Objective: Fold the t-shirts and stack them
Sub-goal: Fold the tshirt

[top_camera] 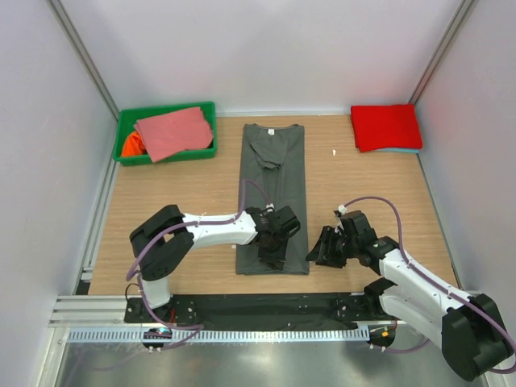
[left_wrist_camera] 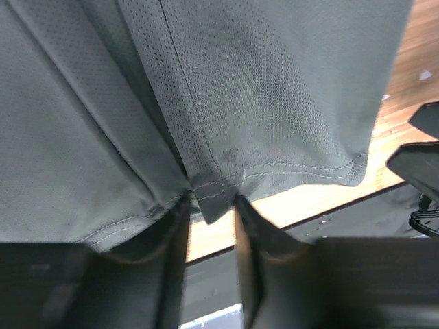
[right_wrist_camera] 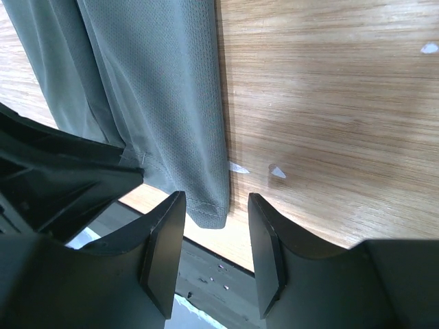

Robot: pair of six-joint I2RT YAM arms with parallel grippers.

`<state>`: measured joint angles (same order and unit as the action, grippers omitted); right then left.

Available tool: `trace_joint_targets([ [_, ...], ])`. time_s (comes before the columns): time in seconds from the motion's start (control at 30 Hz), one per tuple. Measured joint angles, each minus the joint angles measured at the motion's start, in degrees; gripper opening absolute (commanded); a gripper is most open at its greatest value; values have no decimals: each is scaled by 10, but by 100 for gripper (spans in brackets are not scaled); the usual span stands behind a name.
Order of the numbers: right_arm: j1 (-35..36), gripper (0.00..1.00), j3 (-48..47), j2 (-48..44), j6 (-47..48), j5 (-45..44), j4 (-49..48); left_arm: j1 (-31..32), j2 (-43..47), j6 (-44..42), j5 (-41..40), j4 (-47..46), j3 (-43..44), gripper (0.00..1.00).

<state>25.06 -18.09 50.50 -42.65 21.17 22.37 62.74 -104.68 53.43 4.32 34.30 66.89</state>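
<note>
One large item at table [top_camera: 355,185] centre: dark grey t-shirt [top_camera: 274,177], folded lengthwise into narrow strip, collar far, hem near. Far left: green bin [top_camera: 165,108], salmon-pink t-shirt [top_camera: 173,133] draped on top. Far right: red t-shirt [top_camera: 385,126], folded, on light-blue t-shirt [top_camera: 407,150]. Left gripper [left_wrist_camera: 211,205] closing on near hem, around mid-width. Right gripper [right_wrist_camera: 216,205] spread apart, hem's right corner showing between fingers, unclamped. Risks: lopsided lift on single hold, skewing or unfolding strip; shallow pinch on thin cloth, losing hem mid-fold.

The dark grey t-shirt [left_wrist_camera: 274,103] was matt cloth with fine small holes. The table [right_wrist_camera: 329,103] was smooth wood with light shine. The green bin [top_camera: 161,109] looked plastic.
</note>
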Motion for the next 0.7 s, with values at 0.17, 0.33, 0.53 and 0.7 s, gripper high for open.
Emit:
trace_joint_targets([
  [0.17,0,47,1,0,0,0,-1,0,-2,-2,0,3,0,13],
  [0.33,0,47,3,0,0,0,-1,0,2,-4,1,3,0,5],
  [0.53,0,47,3,10,1,0,-2,0,37,1,3,2,-6,7],
  [0.7,0,48,5,28,2,7,-11,-2,58,11,9,-10,-36,13],
])
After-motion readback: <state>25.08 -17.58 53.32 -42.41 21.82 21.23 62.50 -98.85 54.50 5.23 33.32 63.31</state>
